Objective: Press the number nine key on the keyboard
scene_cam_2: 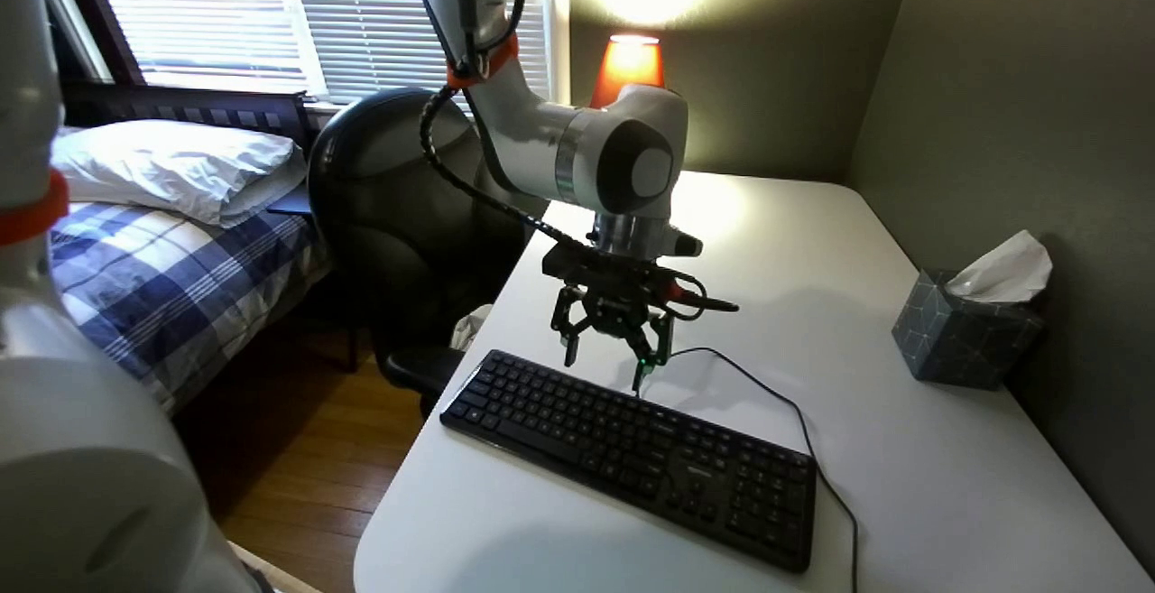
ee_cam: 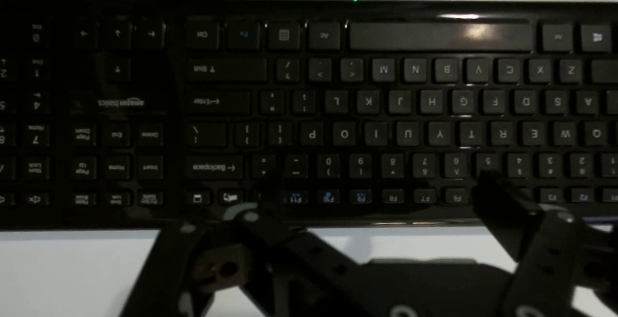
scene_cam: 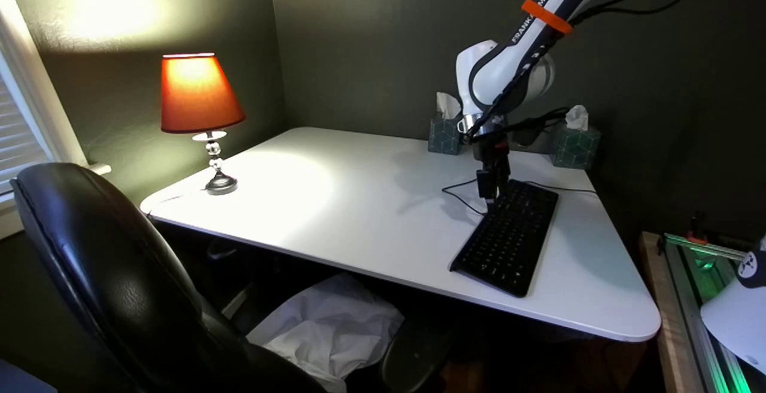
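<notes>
The counter (scene_cam: 359,183) carries the keyboard (scene_cam_2: 623,458). My hand (scene_cam_2: 604,373), spread wide and holding nothing, hangs near the function-key edge (ee_cam: 415,222). Caution: lowering it unclosed may mispress, because in the wrist view its fingertips (ee_cam: 499,199) flank the nine key (ee_cam: 360,166).

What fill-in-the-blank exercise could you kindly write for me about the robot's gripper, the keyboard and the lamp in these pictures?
The orange-shaded lamp is switched ____.
The gripper is not shut but ____.
The keyboard bears the printed name amazon ____.
In the wrist view, the number-row key between the 8 key and the 0 key shows the digit ____.
Missing words: on; open; basics; 9.
</notes>
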You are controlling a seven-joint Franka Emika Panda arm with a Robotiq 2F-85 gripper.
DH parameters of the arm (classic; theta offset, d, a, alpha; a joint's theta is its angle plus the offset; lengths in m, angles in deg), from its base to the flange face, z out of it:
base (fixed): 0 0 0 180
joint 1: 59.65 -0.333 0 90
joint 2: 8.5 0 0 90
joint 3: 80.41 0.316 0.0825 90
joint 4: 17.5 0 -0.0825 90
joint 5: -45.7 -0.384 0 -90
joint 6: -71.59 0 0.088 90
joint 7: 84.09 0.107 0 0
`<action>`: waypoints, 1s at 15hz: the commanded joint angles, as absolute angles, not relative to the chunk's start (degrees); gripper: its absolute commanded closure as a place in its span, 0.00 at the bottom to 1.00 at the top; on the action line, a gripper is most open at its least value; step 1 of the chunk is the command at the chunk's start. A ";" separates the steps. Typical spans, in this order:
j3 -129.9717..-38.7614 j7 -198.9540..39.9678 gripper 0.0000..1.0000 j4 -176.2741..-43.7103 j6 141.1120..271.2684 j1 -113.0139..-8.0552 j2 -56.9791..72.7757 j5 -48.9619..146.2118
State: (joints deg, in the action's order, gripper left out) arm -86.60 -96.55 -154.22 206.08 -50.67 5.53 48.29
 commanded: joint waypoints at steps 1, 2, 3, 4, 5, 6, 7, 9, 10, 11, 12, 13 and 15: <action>-87.14 -95.16 0.00 -158.15 206.46 -50.96 0.95 49.38; -87.23 -95.09 0.00 -158.66 206.48 -50.97 0.19 49.57; -87.38 -94.70 0.00 -159.31 206.56 -51.03 -0.74 49.88; -87.49 -94.32 0.00 -160.02 206.68 -51.07 -1.73 50.10; -87.57 -94.00 0.00 -160.60 206.74 -51.11 -2.66 50.45; -87.64 -93.65 0.00 -161.45 206.87 -51.15 -3.87 50.78; -87.68 -93.23 0.00 -162.19 206.91 -51.18 -5.02 51.13; -87.77 -91.85 0.00 -163.73 207.00 -51.28 -7.34 52.11; -87.78 -91.19 0.00 -164.38 207.06 -51.29 -8.42 52.67; -87.74 -90.63 0.00 -165.01 206.89 -51.28 -9.52 53.09; -87.72 -89.91 0.00 -165.69 206.97 -51.25 -10.70 53.63; -87.67 -89.33 0.00 -166.34 206.99 -51.22 -11.78 54.04; -87.57 -88.33 0.00 -167.52 207.01 -51.12 -14.07 54.94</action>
